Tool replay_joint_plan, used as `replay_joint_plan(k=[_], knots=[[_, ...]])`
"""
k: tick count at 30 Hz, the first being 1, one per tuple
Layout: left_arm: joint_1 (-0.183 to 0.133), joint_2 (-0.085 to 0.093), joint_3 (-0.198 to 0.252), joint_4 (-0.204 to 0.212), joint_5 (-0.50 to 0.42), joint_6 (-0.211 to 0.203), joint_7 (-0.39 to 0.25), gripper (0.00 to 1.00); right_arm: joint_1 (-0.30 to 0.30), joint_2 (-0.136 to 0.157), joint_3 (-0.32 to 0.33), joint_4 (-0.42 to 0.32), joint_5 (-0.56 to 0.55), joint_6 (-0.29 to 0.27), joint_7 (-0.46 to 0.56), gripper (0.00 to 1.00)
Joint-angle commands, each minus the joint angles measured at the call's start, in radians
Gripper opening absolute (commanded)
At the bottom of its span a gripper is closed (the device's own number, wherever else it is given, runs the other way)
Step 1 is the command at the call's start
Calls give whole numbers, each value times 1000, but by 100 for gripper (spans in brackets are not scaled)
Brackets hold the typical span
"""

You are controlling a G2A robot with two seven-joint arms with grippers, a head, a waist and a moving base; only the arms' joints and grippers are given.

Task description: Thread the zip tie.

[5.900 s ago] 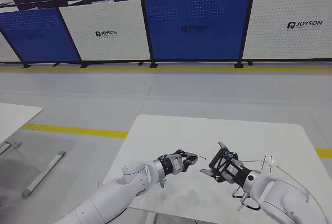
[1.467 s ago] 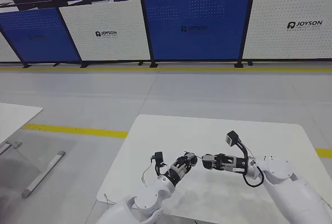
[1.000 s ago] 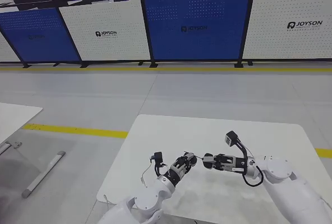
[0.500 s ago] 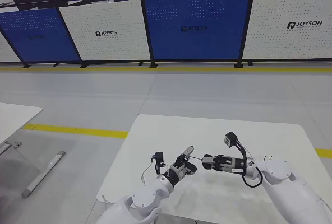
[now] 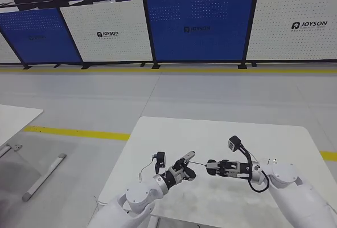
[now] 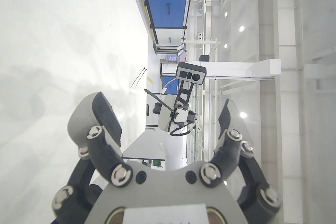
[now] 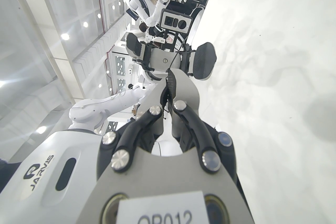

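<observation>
The left hand (image 5: pixel 183 166) hangs over the worktop (image 5: pixel 225 131) in the top view with its fingers spread and the free end of the zip tie between them. Facing it, just beside, the right hand (image 5: pixel 212 167) is pressed together on the zip tie (image 5: pixel 200 164), a thin dark line running from its tips toward the left hand. The wall panels (image 5: pixel 197 28) behind carry small printed logos, not read off here. From the left wrist, the pads (image 6: pixel 106 114) stand wide apart, and between them the zip tie (image 6: pixel 157 101) juts from the right hand as a dark strip; two spare ties (image 6: pixel 139 78) lie on the worktop farther off. From the right wrist, the right hand (image 7: pixel 169 78) pinches the zip tie (image 7: pixel 175 59) close to its fingertips, and the free strand reaches toward the middle of the spread left hand (image 7: pixel 168 57), whether touching it I cannot tell. A white sticker (image 7: pixel 162 209) at the base of the right hand bears dark print, cut off by the frame edge. The step looks like presenting the tie's end for a second grip; whether any loop is threaded I cannot tell. Next, the left hand likely has to close on the free end without knocking it aside, so that tail and head can be lined up.
</observation>
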Motion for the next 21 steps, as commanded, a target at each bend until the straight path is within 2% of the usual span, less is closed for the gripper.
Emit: replay_joint_plan(k=[1,3,5,7,17,21], knots=[[0,0,1,-1,-1,-1,-2,100,0,0,0,0,0,0,0,0],[-1,-4,7,-4,-9,-18,-4,100,0,0,0,0,0,0,0,0],[-3,-9,11,-4,-38,-52,-2,100,0,0,0,0,0,0,0,0],[-4,-15,11,-1,-40,-85,36,100,0,0,0,0,0,0,0,0],[-7,-17,19,4,-22,-83,35,100,0,0,0,0,0,0,0,0],[-18,-22,33,22,15,-110,20,100,0,0,0,0,0,0,0,0]])
